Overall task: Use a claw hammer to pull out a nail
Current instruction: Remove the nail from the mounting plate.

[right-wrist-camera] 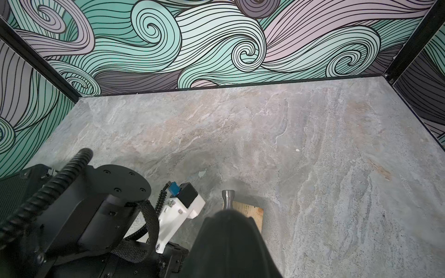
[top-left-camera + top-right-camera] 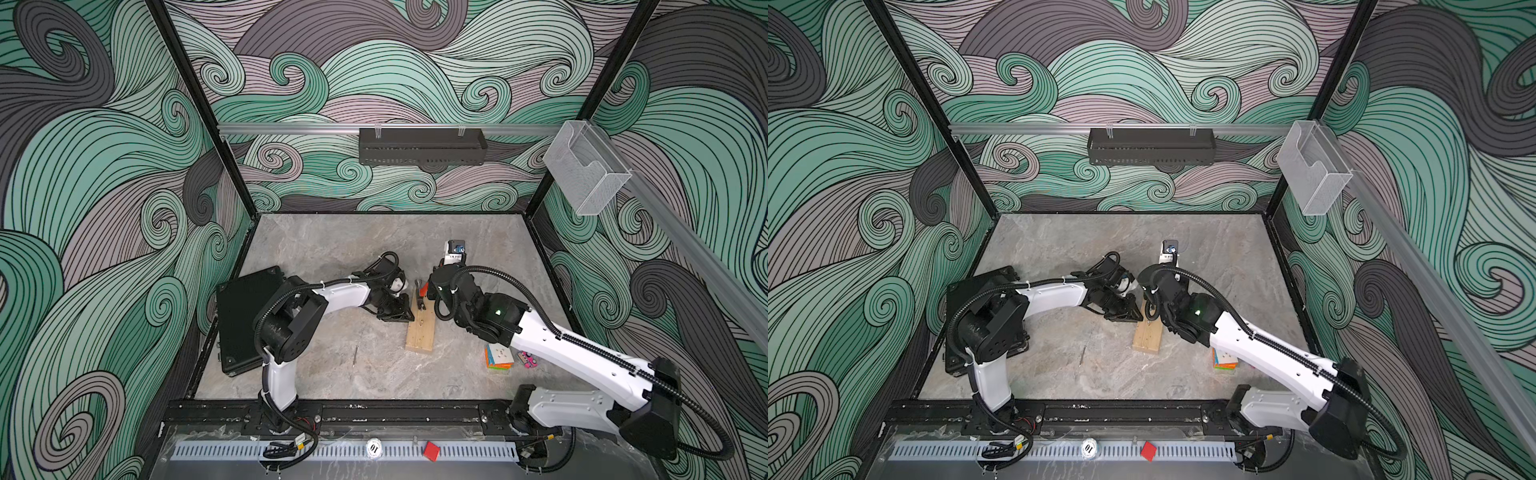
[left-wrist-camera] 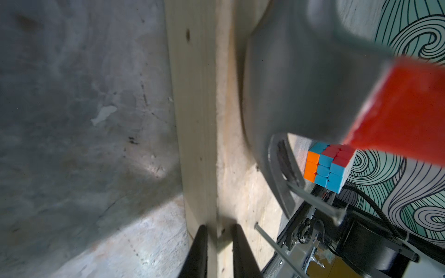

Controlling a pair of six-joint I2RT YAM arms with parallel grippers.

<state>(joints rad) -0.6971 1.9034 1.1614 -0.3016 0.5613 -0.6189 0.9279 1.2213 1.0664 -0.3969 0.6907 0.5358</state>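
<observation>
A pale wooden block (image 2: 420, 332) lies mid-table in both top views. My left gripper (image 3: 220, 231) is shut on the block's edge, one black finger (image 3: 198, 250) on each side. My right gripper (image 1: 228, 223) is shut on the black handle of the claw hammer (image 3: 301, 79). The hammer's grey head (image 2: 417, 284) sits over the block's far end, and its orange-red shaft (image 3: 404, 113) shows in the left wrist view. A nail (image 3: 315, 203) runs through the forked claw (image 3: 281, 168); its tip is hidden. Another nail (image 3: 267, 237) sticks out of the wood.
A black case (image 2: 245, 320) lies at the left edge. A colour cube (image 2: 498, 357) and a pink item (image 2: 527, 358) sit under the right arm. A loose nail (image 2: 356, 355) lies left of the block. The small device (image 2: 455, 251) behind the hammer is my right wrist camera.
</observation>
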